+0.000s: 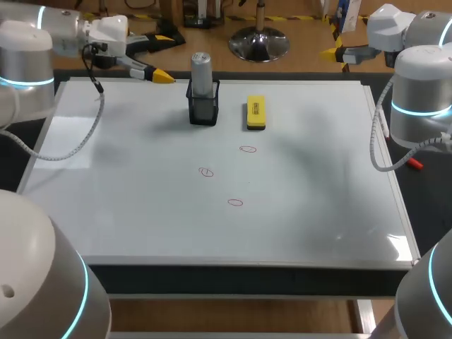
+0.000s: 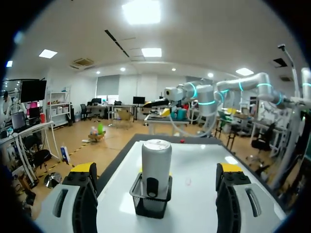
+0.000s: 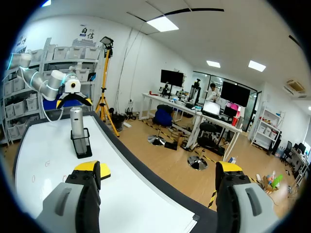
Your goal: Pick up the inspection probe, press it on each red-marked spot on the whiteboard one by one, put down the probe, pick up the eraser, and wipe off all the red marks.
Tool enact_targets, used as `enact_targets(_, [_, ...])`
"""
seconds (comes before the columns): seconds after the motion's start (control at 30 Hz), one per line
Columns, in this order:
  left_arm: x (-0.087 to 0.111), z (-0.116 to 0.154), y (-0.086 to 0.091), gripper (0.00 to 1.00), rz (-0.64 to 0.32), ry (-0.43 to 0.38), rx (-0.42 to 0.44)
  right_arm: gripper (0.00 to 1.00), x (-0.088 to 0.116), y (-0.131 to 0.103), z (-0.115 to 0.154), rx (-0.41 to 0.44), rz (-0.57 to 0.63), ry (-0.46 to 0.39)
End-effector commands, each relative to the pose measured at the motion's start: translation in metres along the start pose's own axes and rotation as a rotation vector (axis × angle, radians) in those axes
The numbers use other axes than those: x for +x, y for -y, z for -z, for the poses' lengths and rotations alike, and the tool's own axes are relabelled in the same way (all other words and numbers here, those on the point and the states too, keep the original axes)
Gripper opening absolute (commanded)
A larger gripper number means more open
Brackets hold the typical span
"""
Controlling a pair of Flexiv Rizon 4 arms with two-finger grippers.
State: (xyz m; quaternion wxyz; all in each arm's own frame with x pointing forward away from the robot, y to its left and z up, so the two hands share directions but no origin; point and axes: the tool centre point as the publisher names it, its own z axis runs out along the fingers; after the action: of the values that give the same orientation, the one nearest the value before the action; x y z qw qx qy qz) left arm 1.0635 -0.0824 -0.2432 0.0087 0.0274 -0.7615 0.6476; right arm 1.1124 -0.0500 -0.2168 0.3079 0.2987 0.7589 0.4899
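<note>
Inspection probe (image 1: 202, 70) stands upright in its black mesh holder (image 1: 203, 111), dead ahead of my left pincer (image 1: 164, 76). That pincer's fingers are spread wide and empty, I judge so they can close around the probe's body. The eraser (image 1: 256, 113) lies just past the holder from that pincer, parked for the wiping step. Three red marks (image 1: 235, 203) sit untouched on the whiteboard (image 1: 318, 212), off to its side. My right pincer (image 3: 159, 167) hangs spread and empty, well apart from the probe, out of the way

Probe (image 1: 202, 72) in holder (image 1: 203, 111) — eraser (image 1: 256, 113) beside
</note>
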Motion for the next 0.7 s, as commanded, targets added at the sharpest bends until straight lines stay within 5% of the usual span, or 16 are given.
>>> enact_targets(0.03, [-0.006,-0.012,-0.009,1.00,0.008,-0.125,0.007,1.00,0.000,0.000,0.000,0.000,0.000,-0.001])
enact_targets(0.7, [-0.018,-0.059,-0.023,1.00,-0.007,-0.177,0.021,1.00,0.000,0.000,0.000,0.000,0.000,-0.001])
